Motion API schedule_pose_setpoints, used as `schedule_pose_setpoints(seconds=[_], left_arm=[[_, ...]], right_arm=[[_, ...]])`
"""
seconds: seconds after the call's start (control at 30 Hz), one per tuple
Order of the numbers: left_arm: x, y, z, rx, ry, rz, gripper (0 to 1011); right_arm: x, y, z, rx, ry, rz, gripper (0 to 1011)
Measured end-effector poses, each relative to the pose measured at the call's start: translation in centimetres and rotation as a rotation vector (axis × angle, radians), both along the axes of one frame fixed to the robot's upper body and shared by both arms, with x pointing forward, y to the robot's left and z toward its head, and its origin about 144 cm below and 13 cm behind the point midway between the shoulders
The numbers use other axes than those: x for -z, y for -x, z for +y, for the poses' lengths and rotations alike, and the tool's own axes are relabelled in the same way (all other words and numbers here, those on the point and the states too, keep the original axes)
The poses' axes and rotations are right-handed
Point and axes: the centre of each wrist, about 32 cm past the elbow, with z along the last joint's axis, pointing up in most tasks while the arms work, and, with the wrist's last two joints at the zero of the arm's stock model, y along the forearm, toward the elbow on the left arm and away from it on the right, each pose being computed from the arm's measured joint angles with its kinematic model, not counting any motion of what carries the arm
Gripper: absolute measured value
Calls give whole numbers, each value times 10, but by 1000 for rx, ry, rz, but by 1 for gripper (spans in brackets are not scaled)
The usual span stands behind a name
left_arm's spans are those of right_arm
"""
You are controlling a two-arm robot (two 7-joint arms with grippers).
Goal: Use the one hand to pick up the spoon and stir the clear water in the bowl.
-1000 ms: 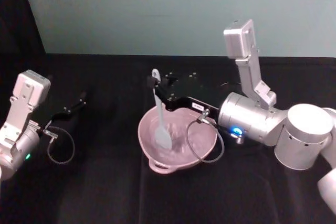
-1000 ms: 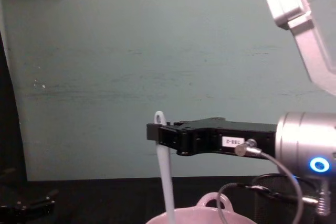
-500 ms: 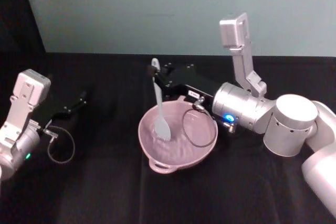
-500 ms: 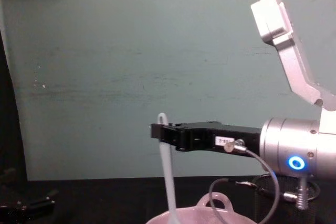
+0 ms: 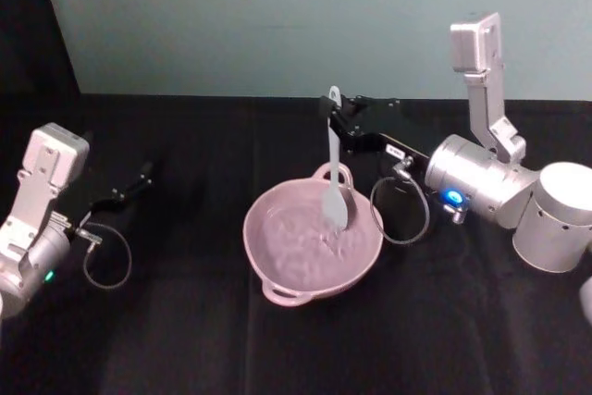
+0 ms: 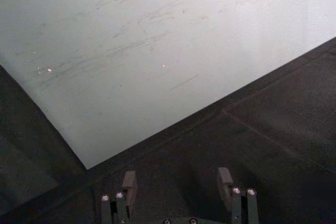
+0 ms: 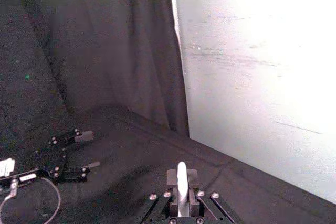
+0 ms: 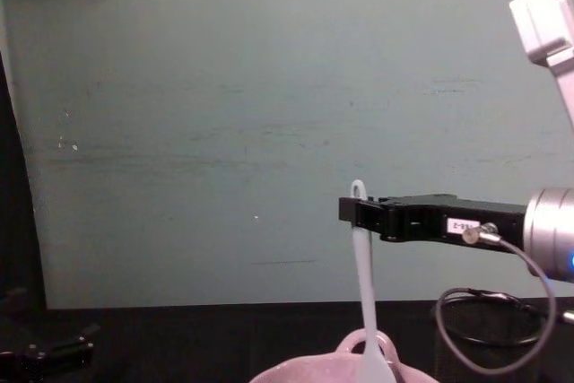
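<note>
- The spoon (image 5: 331, 159) stands almost upright. Its paddle head is down inside the bowl (image 5: 268, 277), toward the far right side and close to the far loop handle.
- The bowl sits in the middle of the black table (image 5: 185, 339), and the surface inside it looks faintly rippled.
- The right gripper (image 5: 335, 113) reaches in level from the right, its jaws pinching the spoon's handle just below the holed top end. The right wrist view shows the handle clamped between them.
- To stir well, I would sweep the head in smooth, slow circles well inside the rim, at a height that leaves it submerged without scraping the bottom. The head looks close to the wall, so a knock could shift the bowl or slop water.
- The left gripper (image 5: 143, 173) is parked low at the far left, jaws spread, well apart from the bowl.
- The water level is hard to make out, as is how deep the head sits in it. In the chest view the bowl is cut off by the lower edge.
</note>
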Motion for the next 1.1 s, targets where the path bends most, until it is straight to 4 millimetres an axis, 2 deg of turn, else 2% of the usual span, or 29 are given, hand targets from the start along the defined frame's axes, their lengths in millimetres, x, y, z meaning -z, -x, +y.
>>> schedule_pose_setpoints(seconds=[0.3,0.67,0.83,1.1], left_arm=[[0,0,0,0,0,0,1011],[0,0,0,0,0,0,1011],[0,0,0,0,0,0,1011],[0,0,0,0,0,0,1011]], right_arm=[[-6,18,1,-25,51,0,110],[-10,44,30,-133,63,0,110],[-10,44,43,-168,53,0,110],[-6,29,55,-179,19,3,110]])
